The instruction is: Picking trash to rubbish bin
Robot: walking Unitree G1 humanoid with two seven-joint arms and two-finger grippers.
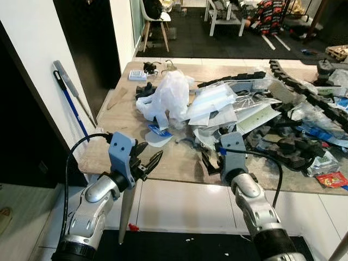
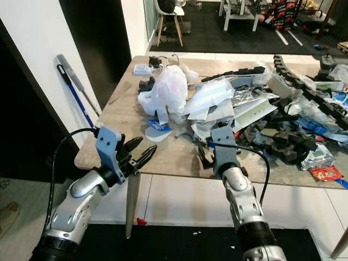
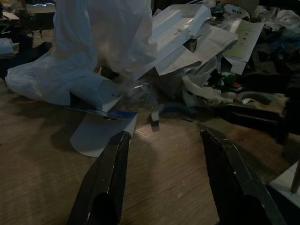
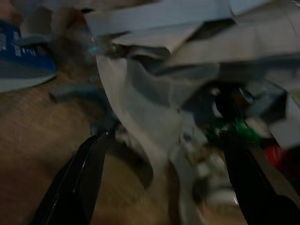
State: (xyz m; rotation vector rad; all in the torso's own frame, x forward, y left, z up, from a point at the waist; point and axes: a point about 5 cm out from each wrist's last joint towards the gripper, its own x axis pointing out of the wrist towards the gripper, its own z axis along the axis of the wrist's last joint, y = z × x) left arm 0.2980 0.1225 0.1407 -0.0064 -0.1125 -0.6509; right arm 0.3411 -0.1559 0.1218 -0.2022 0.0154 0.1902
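Nearest our lens, two silver forearms reach out over the near edge of a wooden table (image 1: 117, 122). Our left gripper (image 1: 147, 162) hangs at that edge with its black fingers spread wide and nothing between them; in the left wrist view the gap frames bare wood. Our right gripper (image 4: 161, 180) has its tips close in front of the trash heap, so from the head cameras we cannot make out what they touch. The right wrist view is blurred and dim, yet it shows both fingers well apart, with a pale strip of paper or plastic (image 4: 136, 108) hanging down between them, apparently ungripped; contact is unclear.

Just ahead of the left gripper lies a flat white card with a blue label (image 1: 156, 134), and directly beyond that sits a crumpled white plastic bag (image 1: 167, 93), bulging upward, its loose tail trailing toward the gripper. Ahead of the right gripper, folded white wrappers and envelopes (image 1: 217, 106) lie in overlapping layers, their long edges running away from the gripper and slanting toward its right. Farther to that gripper's right, black foam pieces (image 1: 288, 144) and a red snack packet (image 1: 331, 179) crowd the tabletop, partly cut off by the frame edge.

Off to the left gripper's left, a blue-handled mop (image 1: 70, 98) leans against the white wall.
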